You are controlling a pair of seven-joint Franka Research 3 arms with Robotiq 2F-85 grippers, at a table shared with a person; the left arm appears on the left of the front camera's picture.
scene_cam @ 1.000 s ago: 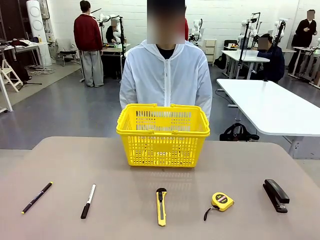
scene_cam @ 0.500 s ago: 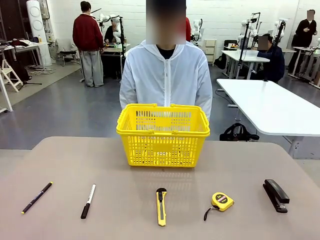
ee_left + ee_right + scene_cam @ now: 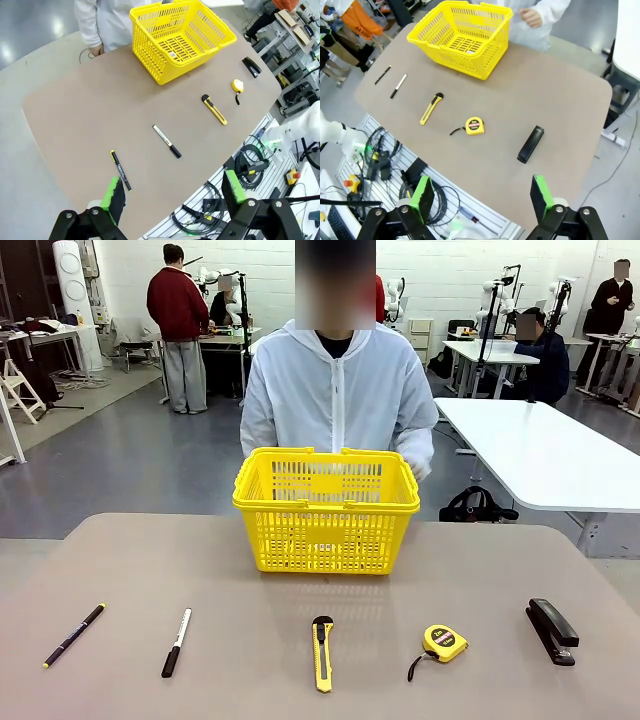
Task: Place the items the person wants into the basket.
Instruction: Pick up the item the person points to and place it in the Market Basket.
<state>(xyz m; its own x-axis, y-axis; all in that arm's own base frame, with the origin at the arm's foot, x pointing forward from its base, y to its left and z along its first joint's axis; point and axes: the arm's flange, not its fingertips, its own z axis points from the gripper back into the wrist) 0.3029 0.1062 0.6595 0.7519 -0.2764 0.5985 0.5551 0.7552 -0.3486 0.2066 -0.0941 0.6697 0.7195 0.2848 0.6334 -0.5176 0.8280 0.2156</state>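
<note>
Thin black pen with a yellow end [image 3: 73, 635] lies flat on the tan table [image 3: 250, 600], nearer the robot than the yellow lattice-sided plastic shopping basket [image 3: 325, 540] and well to its left. It looks light, stiff and likely to roll, so pinch it mid-barrel. Small round yellow tape measure with black strap [image 3: 444, 642] lies nearer than the basket and to its right. It is probably denser and smooth, best gripped across its rim. Left gripper [image 3: 172, 185] and right gripper [image 3: 481, 189] hang high, jaws apart and empty.

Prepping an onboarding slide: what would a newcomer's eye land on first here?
The bright yellow basket, standing at the table's far middle right before the person in the white jacket. Next, the neat row along the near edge: pen, marker, utility knife, tape measure, black stapler, left to right. The left gripper and right gripper hang open, high above the near side.
</note>
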